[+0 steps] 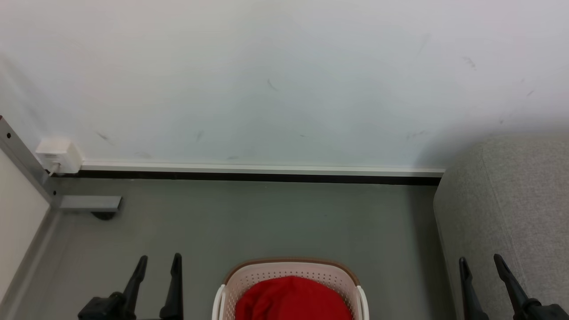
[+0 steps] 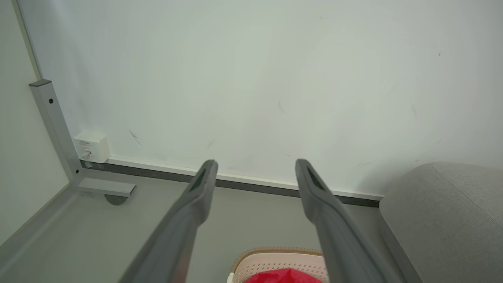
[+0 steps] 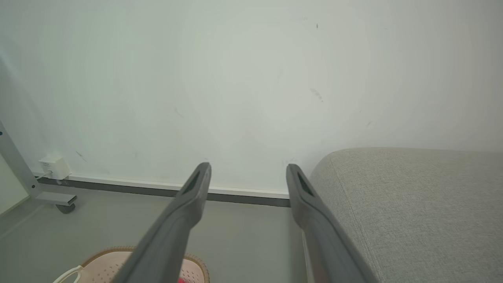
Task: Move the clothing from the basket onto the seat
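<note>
Between your left gripper (image 1: 159, 263) and right gripper (image 1: 482, 262), both spread wide and empty, the clothing (image 1: 293, 300) sits heaped in the basket (image 1: 284, 271), seat (image 1: 511, 200) just beside the right one, so you look staged for a grab.

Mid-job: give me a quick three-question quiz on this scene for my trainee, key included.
1. True or false: the clothing already lies on the seat.
2. In the head view the basket stands: A) between the left gripper and right gripper; B) on the seat; C) tipped on its side.
3. Fill in: both grippers are ____, holding nothing.
Key: 1 false, it is in the basket; 2 A; 3 open.
</note>
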